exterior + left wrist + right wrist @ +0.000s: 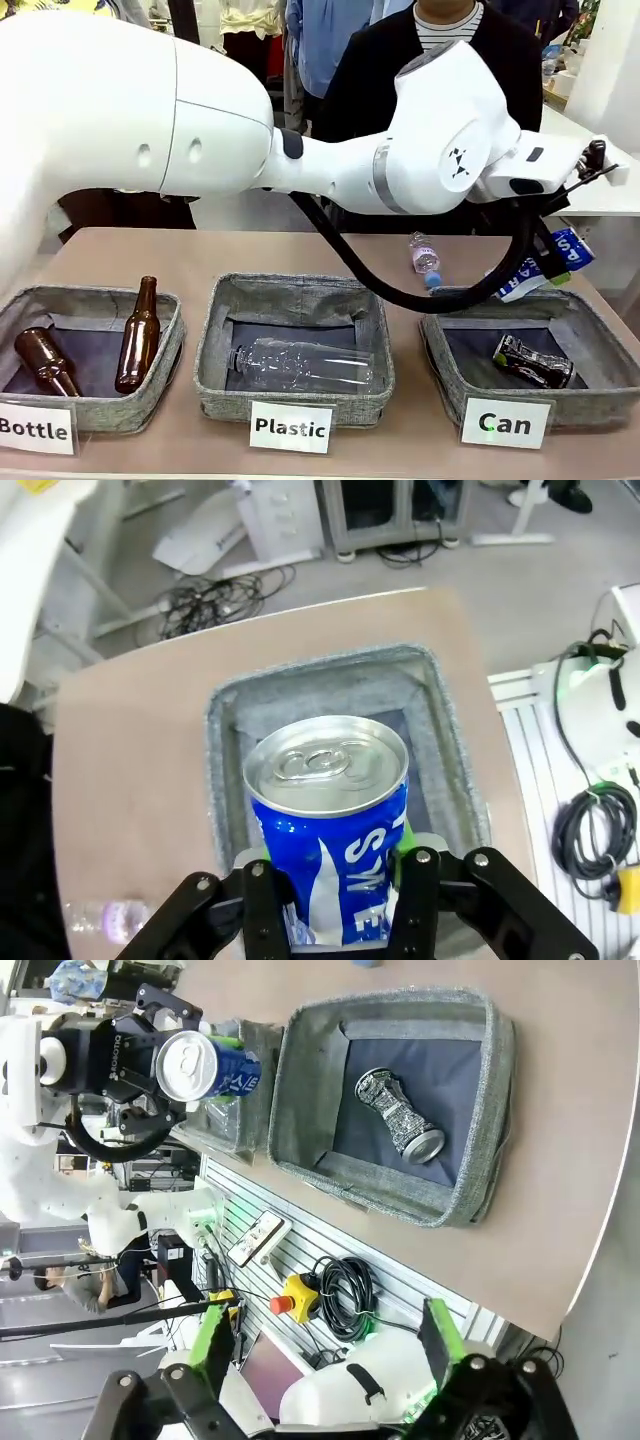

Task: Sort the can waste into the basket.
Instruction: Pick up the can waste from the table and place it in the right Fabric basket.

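Note:
The blue and white can (572,250) hangs tilted above the far edge of the grey "Can" basket (590,398), with my left gripper (540,270) shut on it. In the left wrist view the can (330,820) stands silver top up between the gripper's (335,915) black fingers, over the basket (320,670). The crushed black and silver can (533,362) lies on the basket's dark floor. From high above, my right gripper (325,1345) is open with nothing between its green pads (210,1340). That view looks down on the basket (497,1080), the crushed can (400,1115) and the held can (200,1065).
The "Plastic" bin (295,395) holds a clear bottle (300,365). The "Bottle" bin (90,405) holds two brown glass bottles (138,335). A small clear bottle (424,255) lies on the table behind the bins. A person stands at the far side.

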Controlling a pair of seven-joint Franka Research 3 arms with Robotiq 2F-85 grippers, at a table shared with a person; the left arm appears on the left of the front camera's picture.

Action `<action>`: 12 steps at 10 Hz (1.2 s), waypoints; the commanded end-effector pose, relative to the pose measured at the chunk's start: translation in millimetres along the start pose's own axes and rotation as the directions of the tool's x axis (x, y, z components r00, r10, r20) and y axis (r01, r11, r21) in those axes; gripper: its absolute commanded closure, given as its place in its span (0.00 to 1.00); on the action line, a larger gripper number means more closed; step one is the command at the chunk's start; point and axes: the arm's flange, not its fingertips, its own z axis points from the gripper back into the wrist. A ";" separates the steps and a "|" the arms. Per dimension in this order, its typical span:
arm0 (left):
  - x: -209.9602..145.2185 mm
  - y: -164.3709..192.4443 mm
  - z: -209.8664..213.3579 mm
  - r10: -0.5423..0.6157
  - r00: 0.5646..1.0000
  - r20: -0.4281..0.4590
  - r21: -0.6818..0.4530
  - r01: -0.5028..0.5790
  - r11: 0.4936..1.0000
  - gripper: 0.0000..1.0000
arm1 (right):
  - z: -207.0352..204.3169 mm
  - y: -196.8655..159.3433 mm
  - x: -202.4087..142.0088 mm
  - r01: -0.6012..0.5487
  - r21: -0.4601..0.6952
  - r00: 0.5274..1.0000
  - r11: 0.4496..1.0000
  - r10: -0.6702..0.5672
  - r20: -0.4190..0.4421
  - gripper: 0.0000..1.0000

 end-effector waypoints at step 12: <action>-6.1 -41.0 57.3 -0.026 1.000 -0.008 -0.181 0.024 0.983 0.00 | -2.6 3.2 16.4 -0.051 0.028 0.999 0.998 0.051 0.014 0.00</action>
